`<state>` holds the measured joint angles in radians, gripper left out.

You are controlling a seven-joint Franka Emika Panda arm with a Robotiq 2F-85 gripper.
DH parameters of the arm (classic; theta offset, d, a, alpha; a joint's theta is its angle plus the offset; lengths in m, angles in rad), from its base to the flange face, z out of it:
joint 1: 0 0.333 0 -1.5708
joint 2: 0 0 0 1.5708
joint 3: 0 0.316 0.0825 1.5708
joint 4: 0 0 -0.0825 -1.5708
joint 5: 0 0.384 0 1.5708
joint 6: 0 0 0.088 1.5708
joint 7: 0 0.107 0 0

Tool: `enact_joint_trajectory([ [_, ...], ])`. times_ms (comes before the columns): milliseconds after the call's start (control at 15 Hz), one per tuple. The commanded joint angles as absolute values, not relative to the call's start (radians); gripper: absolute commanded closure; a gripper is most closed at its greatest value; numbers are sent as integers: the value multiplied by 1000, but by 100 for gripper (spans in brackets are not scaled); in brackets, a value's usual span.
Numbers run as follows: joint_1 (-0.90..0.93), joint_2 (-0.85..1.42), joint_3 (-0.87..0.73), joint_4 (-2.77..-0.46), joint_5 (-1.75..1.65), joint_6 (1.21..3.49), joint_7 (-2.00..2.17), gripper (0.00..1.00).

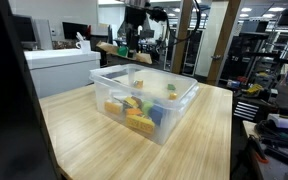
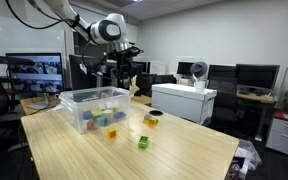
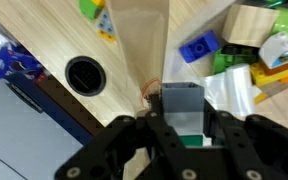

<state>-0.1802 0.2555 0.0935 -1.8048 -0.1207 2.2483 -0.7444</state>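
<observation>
Robotics lab in an open-plan office space. Evidence: white multi-jointed robot arm over a long pale wooden table; clear plastic bin of coloured toy blocks; dark flat computer monitors on desks; black metal equipment racks; bright ceiling strip lights.

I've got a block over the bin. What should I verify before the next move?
1. Grip: the gripper is closed on the grey block in the wrist view: ok.
2. Height: the gripper hangs above the clear bin in both exterior views: ok.
3. Grey block inside the line of the bin wall; it sits close beside the wall: cannot tell.
4. Clear bin upright on the table: ok.
5. Loose green block on the table lies well apart from the gripper: ok.
</observation>
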Motion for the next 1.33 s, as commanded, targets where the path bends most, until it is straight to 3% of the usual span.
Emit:
enact_joint_trajectory([
  [0, -144, 94, 99, -1993, -29, 2263, -892, 87],
  [267, -95, 52, 63, -2085, -34, 2202, -934, 87],
  [333, -93, 51, 56, -2096, -21, 2193, -958, 37],
  [400, -94, 52, 49, -2096, 4, 2192, -980, 35],
  [533, -99, 55, 29, -2081, 70, 2201, -1010, 16],
  [667, -101, 55, 10, -2064, 101, 2206, -972, 4],
  [1267, -152, 184, -128, -1868, 14, 2268, -629, 0],
])
